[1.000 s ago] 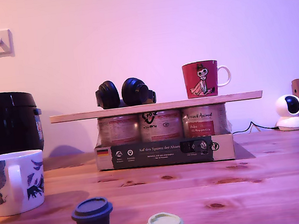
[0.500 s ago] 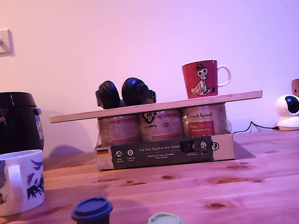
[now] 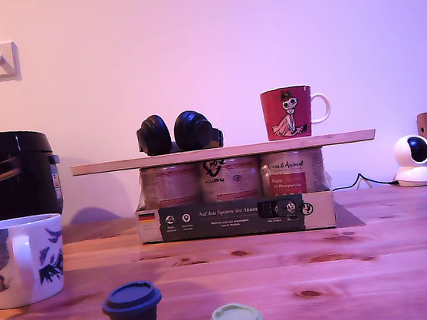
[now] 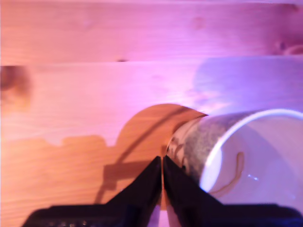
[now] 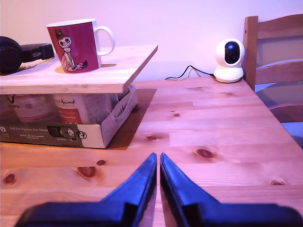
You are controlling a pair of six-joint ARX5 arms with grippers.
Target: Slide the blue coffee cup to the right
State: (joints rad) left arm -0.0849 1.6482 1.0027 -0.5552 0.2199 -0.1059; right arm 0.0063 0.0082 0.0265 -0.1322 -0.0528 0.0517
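The large white mug (image 3: pixel 20 260) stands upright on the wooden table (image 3: pixel 380 264) at the exterior view's left edge. My first gripper (image 4: pixel 162 166), jaws pressed together and holding nothing, hangs just beside the mug's outer wall, so this arm is nearer. My second gripper (image 5: pixel 158 163), also closed and empty, is well apart.

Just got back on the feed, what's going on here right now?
My first gripper, jaws shut, is down beside the large white ceramic mug with dark blue illustrations, at the exterior view's left on the wooden table. My second gripper, also shut and holding nothing, hangs over bare table facing the red cartoon mug on the plank.
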